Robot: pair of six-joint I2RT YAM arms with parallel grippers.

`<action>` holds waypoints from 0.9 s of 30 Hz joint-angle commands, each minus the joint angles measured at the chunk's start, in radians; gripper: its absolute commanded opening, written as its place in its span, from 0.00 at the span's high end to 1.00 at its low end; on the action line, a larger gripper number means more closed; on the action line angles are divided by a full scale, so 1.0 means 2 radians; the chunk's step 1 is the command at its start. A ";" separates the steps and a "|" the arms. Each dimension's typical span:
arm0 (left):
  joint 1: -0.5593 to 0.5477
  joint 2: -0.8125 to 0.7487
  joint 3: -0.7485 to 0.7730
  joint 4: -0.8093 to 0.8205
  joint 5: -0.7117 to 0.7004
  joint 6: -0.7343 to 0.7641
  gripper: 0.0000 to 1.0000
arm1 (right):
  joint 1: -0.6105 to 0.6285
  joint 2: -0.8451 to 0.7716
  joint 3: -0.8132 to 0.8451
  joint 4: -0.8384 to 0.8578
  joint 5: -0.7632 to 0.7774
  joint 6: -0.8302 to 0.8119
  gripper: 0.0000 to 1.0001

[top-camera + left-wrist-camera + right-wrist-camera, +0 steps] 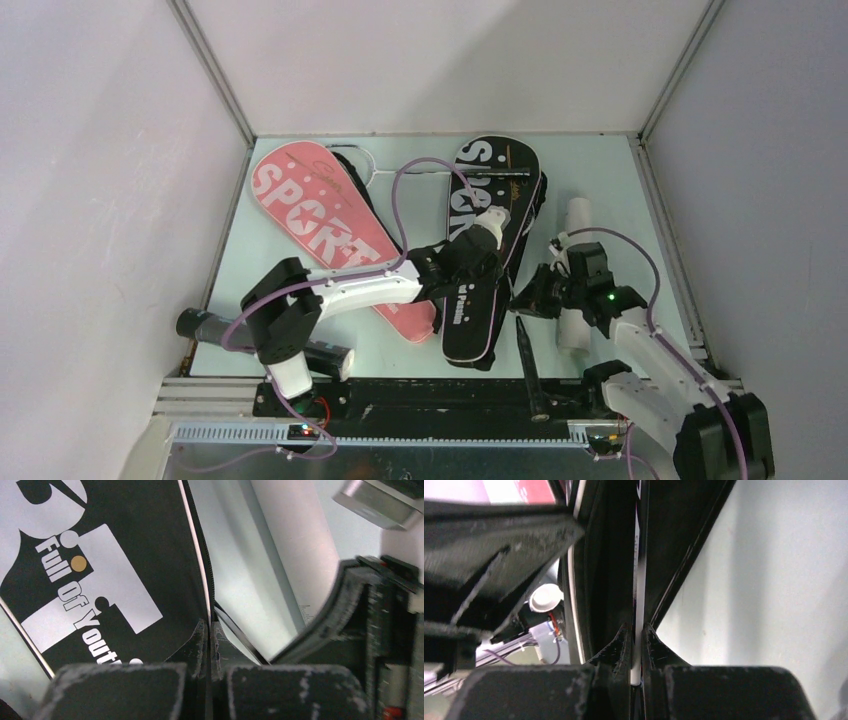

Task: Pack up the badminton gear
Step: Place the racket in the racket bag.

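Two grippers engaged. Left gripper (pixel 210 632) is pinched fully closed on edge of black cover (pixel 125 540), laid mid-table beside pink cover (pixel 310 205). Right gripper (pixel 636 636) is clamped narrowly on racket shaft (pixel 639 570), which is seen running into black cover.

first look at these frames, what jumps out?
Two racket-shaped covers dominate: a pink SPORT cover left of centre and a black SPORT cover beside it. Both arms meet at the black one's right edge, where the left gripper pinches its rim and the right gripper clamps a thin racket shaft running into it. A white shuttle tube lies further right.
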 commanded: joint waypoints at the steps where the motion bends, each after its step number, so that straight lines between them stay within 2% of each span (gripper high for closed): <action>1: -0.001 -0.031 -0.012 0.027 0.031 -0.006 1.00 | 0.012 0.046 0.005 0.161 0.049 -0.032 1.00; 6: -0.001 -0.035 -0.025 0.036 0.050 -0.033 1.00 | 0.015 0.113 0.005 0.277 0.102 -0.025 1.00; 13: -0.001 -0.043 -0.048 0.074 0.087 -0.087 1.00 | 0.022 0.198 0.006 0.437 0.137 0.013 1.00; 22: -0.001 -0.066 -0.081 0.111 0.103 -0.137 1.00 | 0.035 0.304 0.008 0.589 0.187 0.052 1.00; 27: -0.002 -0.067 -0.091 0.108 0.110 -0.151 1.00 | 0.053 0.332 0.020 0.616 0.203 0.053 1.00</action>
